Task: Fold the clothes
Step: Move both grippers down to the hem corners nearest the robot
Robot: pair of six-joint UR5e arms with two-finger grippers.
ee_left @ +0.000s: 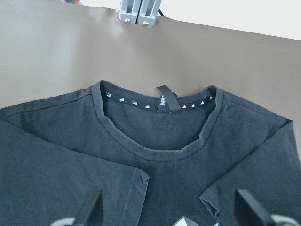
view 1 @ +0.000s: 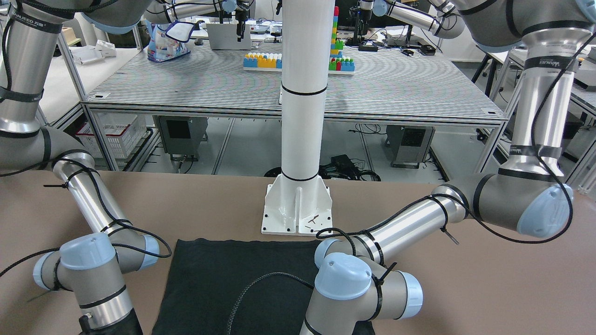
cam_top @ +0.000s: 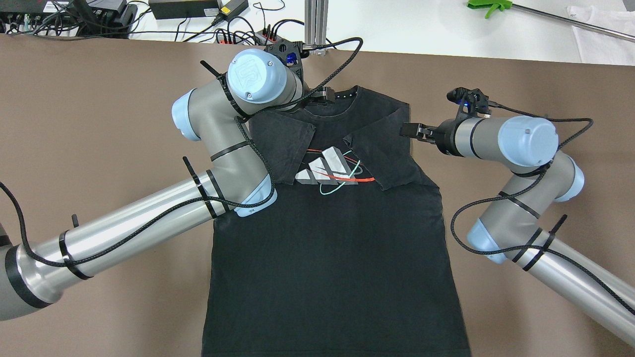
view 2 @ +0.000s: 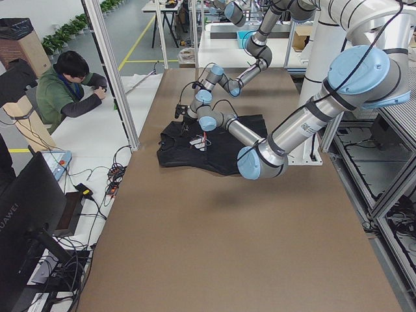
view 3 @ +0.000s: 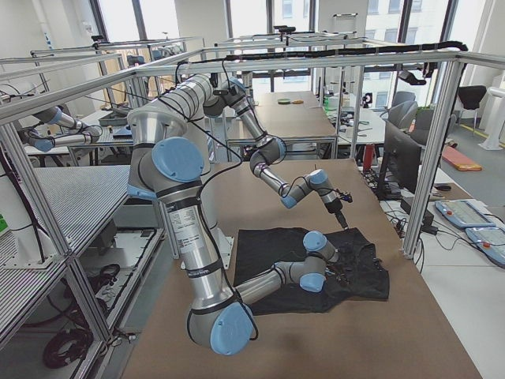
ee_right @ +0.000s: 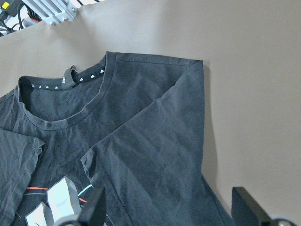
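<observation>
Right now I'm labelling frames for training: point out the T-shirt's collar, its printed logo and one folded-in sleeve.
collar (ee_left: 157, 154): left wrist view, front rim of the neckline.
printed logo (cam_top: 322, 171): overhead view, middle grey stripe.
folded-in sleeve (ee_right: 155, 139): right wrist view, middle of the flap.

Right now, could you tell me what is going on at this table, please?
Two robot arms are folding a black T-shirt that lies flat on the brown table. Both sleeves are already folded in over the chest and partly cover the printed logo. The left gripper is at the collar and the right gripper is at the shirt's shoulder edge. Both are open and hold nothing. The body of the shirt is not yet folded.
</observation>
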